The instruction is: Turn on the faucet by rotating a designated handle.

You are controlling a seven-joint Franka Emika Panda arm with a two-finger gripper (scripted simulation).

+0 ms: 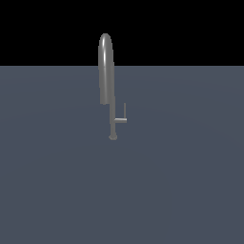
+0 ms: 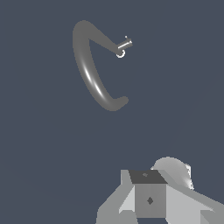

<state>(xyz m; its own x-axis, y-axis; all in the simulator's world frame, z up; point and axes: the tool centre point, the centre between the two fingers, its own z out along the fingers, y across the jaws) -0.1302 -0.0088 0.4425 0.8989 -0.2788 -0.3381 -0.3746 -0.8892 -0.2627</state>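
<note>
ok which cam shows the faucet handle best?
Exterior view: the handle shows side-on as a clear L, a stub off the faucet stem with a thin rod rising. The wrist view sees it foreshortened, a small stub beside the arched spout.

We see a flat, plain slate-grey floor (image 1: pixel 57 190) filling the lower part of the exterior view from 3 o'clock round to 9 o'clock, smooth and without any pattern. Above it, toward 12 o'clock, a solid black backdrop (image 1: pixel 190 28) meets the floor along a straight level line. In the wrist view the same grey surface (image 2: pixel 183 87) fills the background, evenly and softly lit.
</note>
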